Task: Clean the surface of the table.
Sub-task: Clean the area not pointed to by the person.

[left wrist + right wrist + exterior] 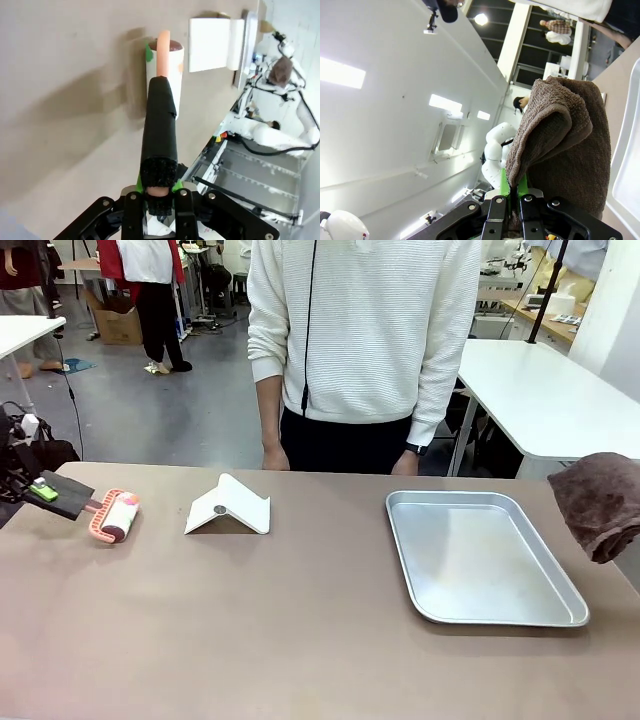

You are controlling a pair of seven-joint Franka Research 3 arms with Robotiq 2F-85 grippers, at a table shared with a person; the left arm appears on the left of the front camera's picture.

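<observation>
While the table (300, 640) spans the front view, a lint roller (118, 515) is held low at its left end. In the wrist views, in turn, the left gripper (159, 192) is seen clamped tight on the roller's handle (160, 130) and the right gripper (512, 192) on a brown cloth (565, 140). Cleaning is judged already begun, as coloured bits stick to the roller.

Open lab or workshop hall indicated: white-topped work tables (540, 390) set on bare grey floor (170, 415), cardboard box (121, 328) left by an aisle, cluttered bench (545, 315) at rear, panel lights (342, 72) overhead.
</observation>
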